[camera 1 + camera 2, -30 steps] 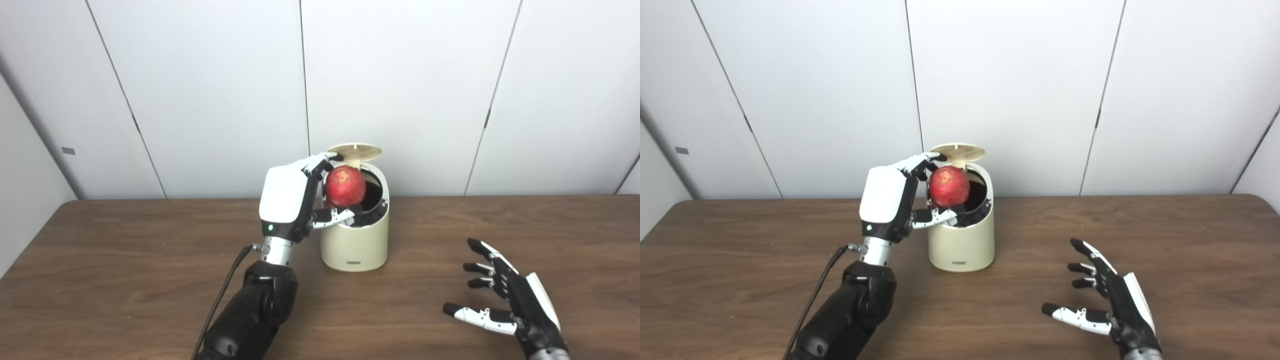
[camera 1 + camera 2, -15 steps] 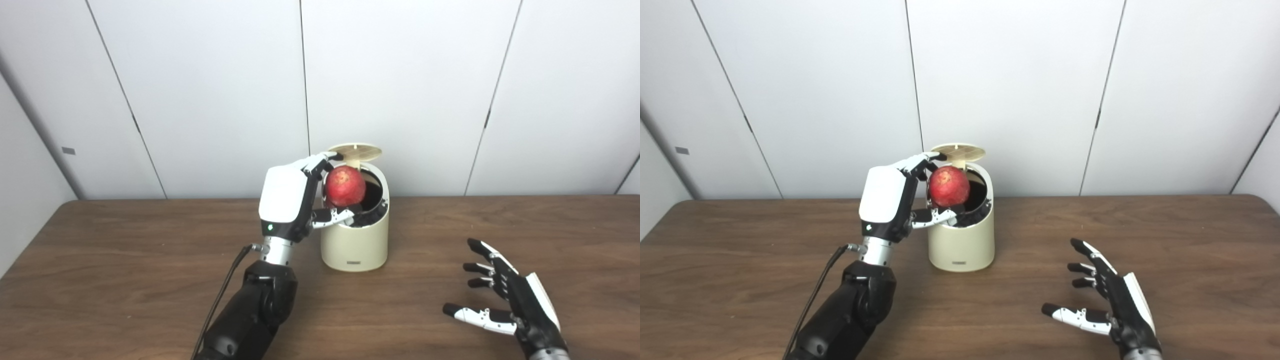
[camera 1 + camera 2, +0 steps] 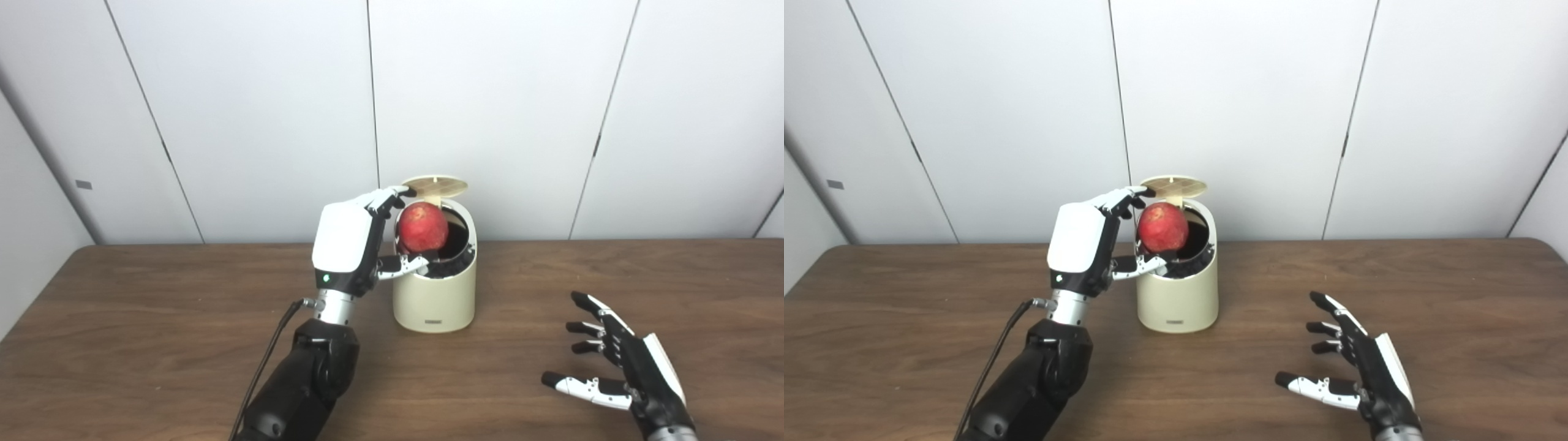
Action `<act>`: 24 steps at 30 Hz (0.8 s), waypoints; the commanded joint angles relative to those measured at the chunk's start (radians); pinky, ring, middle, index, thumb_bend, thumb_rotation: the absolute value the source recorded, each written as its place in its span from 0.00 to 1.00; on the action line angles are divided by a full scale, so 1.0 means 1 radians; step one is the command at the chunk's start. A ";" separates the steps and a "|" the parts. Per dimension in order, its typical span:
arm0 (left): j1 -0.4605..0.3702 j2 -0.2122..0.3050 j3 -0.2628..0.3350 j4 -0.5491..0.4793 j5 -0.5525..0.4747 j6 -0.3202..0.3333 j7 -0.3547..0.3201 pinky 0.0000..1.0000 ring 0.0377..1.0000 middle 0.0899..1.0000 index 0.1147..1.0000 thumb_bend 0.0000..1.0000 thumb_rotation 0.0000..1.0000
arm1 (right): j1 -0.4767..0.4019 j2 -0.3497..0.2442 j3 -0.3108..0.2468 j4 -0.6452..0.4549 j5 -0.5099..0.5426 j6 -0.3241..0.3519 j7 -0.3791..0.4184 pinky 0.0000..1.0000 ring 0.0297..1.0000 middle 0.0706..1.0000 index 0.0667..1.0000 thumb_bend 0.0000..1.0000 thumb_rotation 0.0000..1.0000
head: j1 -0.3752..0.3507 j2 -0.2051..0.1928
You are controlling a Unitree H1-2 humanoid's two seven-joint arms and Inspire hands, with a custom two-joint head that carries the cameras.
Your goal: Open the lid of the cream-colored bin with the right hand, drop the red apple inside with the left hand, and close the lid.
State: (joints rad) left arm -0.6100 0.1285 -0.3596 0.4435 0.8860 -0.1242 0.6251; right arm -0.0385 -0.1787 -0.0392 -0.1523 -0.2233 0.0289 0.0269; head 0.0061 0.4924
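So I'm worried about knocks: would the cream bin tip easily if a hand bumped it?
Possibly. The cream bin stands squat on a base as wide as its body, but with its lid raised, a high sideways bump could still topple it. It looks like light plastic, so it may also slide on the smooth table.

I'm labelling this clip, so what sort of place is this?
Probably a lab or test room rather than a home: a bare wooden table against plain white wall panels, with just a small cream bin and an apple for the robot.

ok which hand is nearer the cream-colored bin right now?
Left. The left hand is at the cream-colored bin opening with the red apple; the right hand waits open, apart.
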 commanded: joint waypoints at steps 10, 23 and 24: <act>-0.026 0.010 0.011 -0.029 0.004 -0.003 0.003 0.42 0.53 0.60 0.69 0.95 0.25 | -0.014 0.003 0.005 -0.046 -0.013 -0.013 -0.014 0.63 0.75 0.89 0.84 0.67 0.15 | 0.001 0.003; -0.008 -0.012 0.053 -0.037 -0.075 -0.087 0.041 0.42 0.49 0.55 0.61 0.77 0.22 | -0.009 0.005 0.007 -0.048 -0.023 -0.010 -0.015 0.64 0.75 0.90 0.85 0.66 0.14 | 0.002 0.004; -0.004 -0.018 0.067 -0.042 -0.102 -0.116 0.048 0.42 0.49 0.55 0.60 0.75 0.21 | -0.009 0.005 0.006 -0.043 -0.023 -0.014 -0.016 0.64 0.76 0.90 0.85 0.66 0.15 | 0.006 0.000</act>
State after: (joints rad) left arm -0.5889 0.1166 -0.3111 0.4414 0.8105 -0.1986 0.6337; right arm -0.0282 -0.1740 -0.0288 -0.1747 -0.2511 0.0381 0.0268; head 0.0107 0.4909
